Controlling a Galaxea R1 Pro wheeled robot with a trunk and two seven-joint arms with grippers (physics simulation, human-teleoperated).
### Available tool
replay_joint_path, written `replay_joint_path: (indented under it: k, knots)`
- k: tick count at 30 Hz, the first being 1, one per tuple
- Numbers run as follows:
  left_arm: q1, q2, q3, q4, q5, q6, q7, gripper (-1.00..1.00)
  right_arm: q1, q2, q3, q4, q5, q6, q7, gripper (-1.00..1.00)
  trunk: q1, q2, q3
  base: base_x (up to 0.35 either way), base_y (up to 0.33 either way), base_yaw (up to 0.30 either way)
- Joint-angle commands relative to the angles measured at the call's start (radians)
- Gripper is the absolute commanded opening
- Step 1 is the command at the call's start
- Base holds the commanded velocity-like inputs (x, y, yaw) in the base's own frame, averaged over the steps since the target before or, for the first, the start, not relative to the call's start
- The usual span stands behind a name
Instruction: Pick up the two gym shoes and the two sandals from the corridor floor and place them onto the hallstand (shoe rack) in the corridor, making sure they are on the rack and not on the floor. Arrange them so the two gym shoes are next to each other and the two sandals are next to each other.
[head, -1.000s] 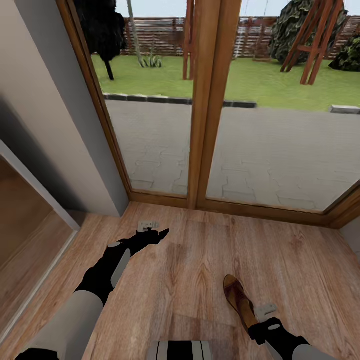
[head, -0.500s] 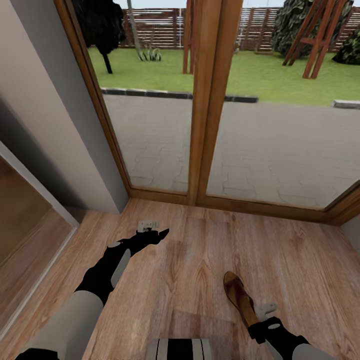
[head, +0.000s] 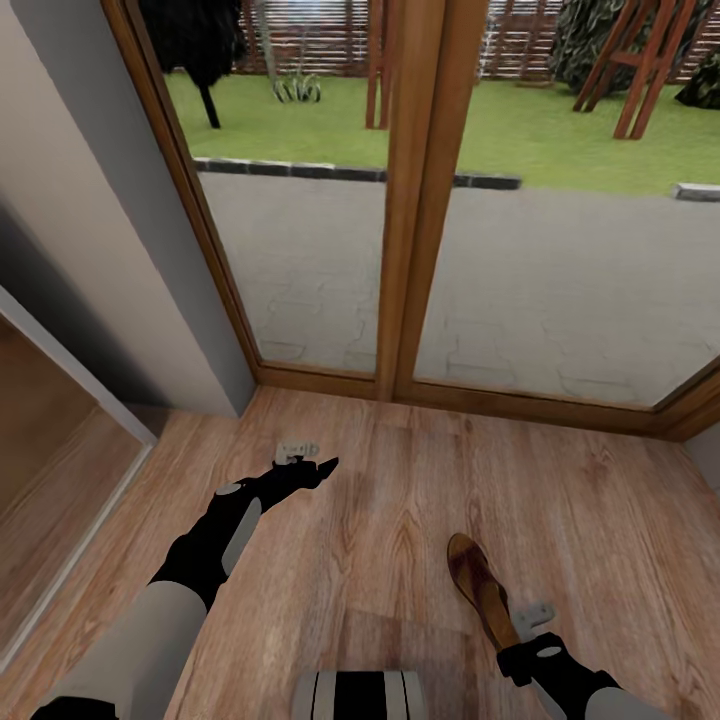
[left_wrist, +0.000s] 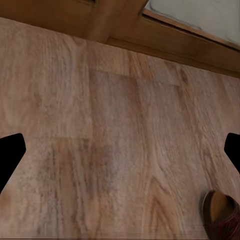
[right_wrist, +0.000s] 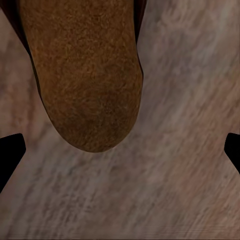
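Below, the right end effector (head: 528, 617) hovered spread over one brown sandal (head: 478, 590) on the corridor floor (head: 400, 500); the left end effector (head: 296, 452) was also spread, nothing held.

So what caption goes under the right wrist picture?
Open right gripper hovering over the rounded end of a brown sandal on the wood-plank floor.
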Motion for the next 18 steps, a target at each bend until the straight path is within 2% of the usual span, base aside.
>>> replay_joint_path:
  k: [1, 9, 15, 18]
  knots:
    - [0.0, 0.0, 0.0, -0.001, 0.011, 0.01, -0.001, 1.0, 0.0, 0.0, -0.007, -0.002, 0.01, 0.005, -0.001, 1.0, 0.0, -0.001, -0.005, 0.0, 0.0, 0.0]
    - [0.0, 0.0, 0.0, -0.001, 0.011, 0.01, -0.001, 1.0, 0.0, -0.003, -0.009, -0.003, 0.011, 0.005, -0.002, 1.0, 0.001, -0.001, -0.013, 0.0, 0.0, 0.0]
    - [0.0, 0.0, 0.0, -0.001, 0.011, 0.01, -0.001, 1.0, 0.0, -0.005, -0.009, -0.004, 0.011, 0.005, -0.003, 1.0, 0.003, -0.002, -0.038, 0.0, 0.0, 0.0]
    - [0.0, 0.0, 0.0, -0.001, 0.011, 0.009, -0.001, 1.0, 0.0, -0.005, -0.009, -0.004, 0.01, 0.005, -0.003, 1.0, 0.003, -0.002, -0.042, 0.0, 0.0, 0.0]
